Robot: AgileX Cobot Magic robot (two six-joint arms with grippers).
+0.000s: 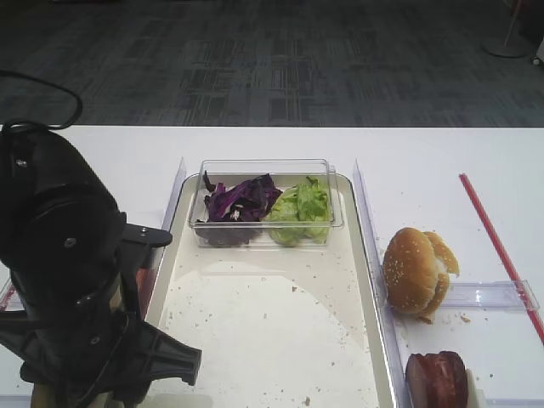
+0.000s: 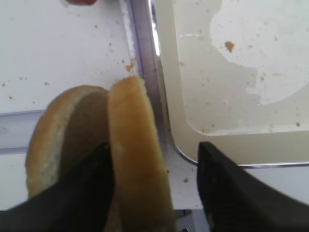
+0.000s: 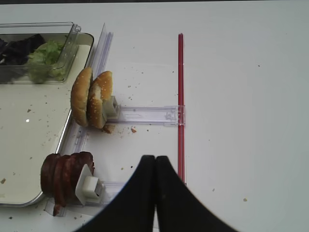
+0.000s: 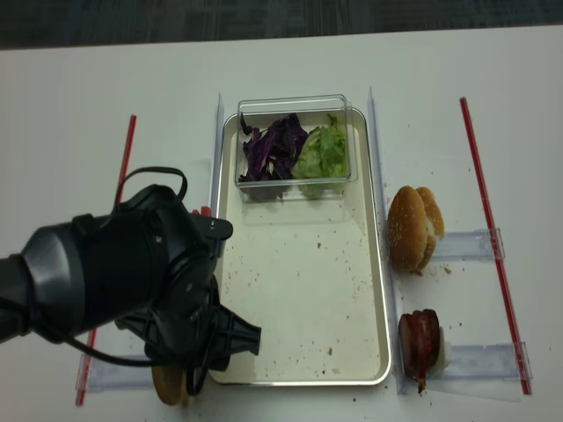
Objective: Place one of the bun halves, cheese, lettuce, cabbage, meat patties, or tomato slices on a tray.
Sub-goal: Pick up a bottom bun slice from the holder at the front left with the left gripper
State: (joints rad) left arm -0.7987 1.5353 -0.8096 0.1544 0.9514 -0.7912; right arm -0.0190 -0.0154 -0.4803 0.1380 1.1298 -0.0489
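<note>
Two bun halves stand on edge in the left wrist view. My left gripper (image 2: 154,150) is open and straddles the right-hand bun half (image 2: 135,159). The left finger lies against this half and the right finger stands apart from it, over the tray's corner (image 2: 193,145). The other bun half (image 2: 53,140) stands just outside the jaws. My right gripper (image 3: 155,160) is part open and empty above the bare table, right of the meat patties (image 3: 65,176). Cabbage (image 1: 240,200) and lettuce (image 1: 302,204) lie in a clear box at the tray's far end. The tray (image 1: 255,340) has a crumb-speckled floor.
The left arm's black body (image 4: 132,281) covers the table left of the tray (image 4: 308,290). Sesame-seeded buns (image 1: 416,272) stand on edge in a clear rail right of the tray, with the patties (image 4: 418,338) nearer. Red straws (image 4: 479,193) lie at both outer sides.
</note>
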